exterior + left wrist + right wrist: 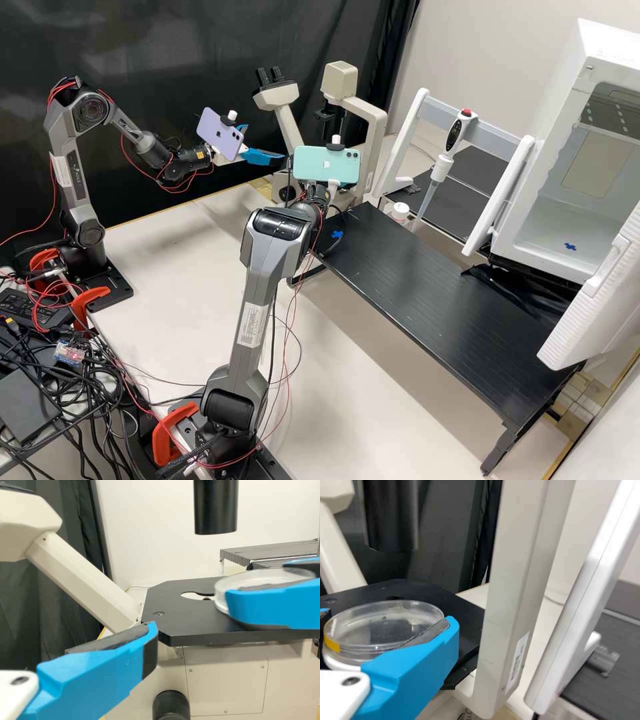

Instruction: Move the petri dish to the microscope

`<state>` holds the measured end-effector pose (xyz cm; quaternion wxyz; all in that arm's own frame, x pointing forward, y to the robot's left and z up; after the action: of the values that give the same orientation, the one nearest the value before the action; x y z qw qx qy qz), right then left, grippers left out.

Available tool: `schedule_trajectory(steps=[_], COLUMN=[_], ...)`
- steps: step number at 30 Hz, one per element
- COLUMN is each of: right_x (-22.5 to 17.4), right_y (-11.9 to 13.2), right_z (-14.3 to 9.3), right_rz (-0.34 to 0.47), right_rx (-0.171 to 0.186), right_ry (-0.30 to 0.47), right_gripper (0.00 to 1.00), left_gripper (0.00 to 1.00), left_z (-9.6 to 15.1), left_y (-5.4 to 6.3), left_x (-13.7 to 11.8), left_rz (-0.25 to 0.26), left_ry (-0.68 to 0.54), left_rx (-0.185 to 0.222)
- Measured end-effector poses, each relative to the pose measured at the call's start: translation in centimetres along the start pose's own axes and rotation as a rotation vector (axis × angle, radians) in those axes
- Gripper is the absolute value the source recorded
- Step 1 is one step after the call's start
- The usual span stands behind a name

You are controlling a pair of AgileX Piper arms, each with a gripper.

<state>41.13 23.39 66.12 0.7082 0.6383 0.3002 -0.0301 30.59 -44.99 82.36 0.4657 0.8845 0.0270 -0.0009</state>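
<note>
Flanking the microscope (375, 130): high view, left fingers (264, 158) parted wide, empty.
Stage (180, 622): left wrist view, the petri dish (265, 578) hangs in the right fingers (275, 606), seemingly just above the plate, off to the right arm's side of the opening (192, 595); that arm is nearer.
Dish grip: right wrist view, dish roughly level between the right fingers, closed against its rim; the move probably calls for shifting inward, then lowering.

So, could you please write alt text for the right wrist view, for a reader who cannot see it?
The right claw grips a clear, round petri dish over the black microscope stage. A cream pillar stands beyond, with a dark curtain behind.
</note>
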Motion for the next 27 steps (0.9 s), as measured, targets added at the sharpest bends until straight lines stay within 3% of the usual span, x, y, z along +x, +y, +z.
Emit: schedule_trajectory(steps=[10, 17, 27], right_x=[2.5, 2.7, 4.0], right_y=[-0.3, -0.4, -0.8], right_z=[0.5, 0.5, -2.4], right_rz=[-0.001, -0.012, -0.059], right_rx=[0.056, 0.050, -0.039], right_ry=[-0.007, -0.011, 0.032], right_gripper=[0.00, 0.00, 0.00], left_gripper=[1.00, 1.00, 1.00], left_z=[0.0, 0.0, 0.0], left_y=[0.0, 0.0, 0.0], left_x=[0.0, 0.0, 0.0], left_rz=[0.000, 0.000, 0.000], left_ry=[0.000, 0.000, 0.000], left_rx=[0.000, 0.000, 0.000])
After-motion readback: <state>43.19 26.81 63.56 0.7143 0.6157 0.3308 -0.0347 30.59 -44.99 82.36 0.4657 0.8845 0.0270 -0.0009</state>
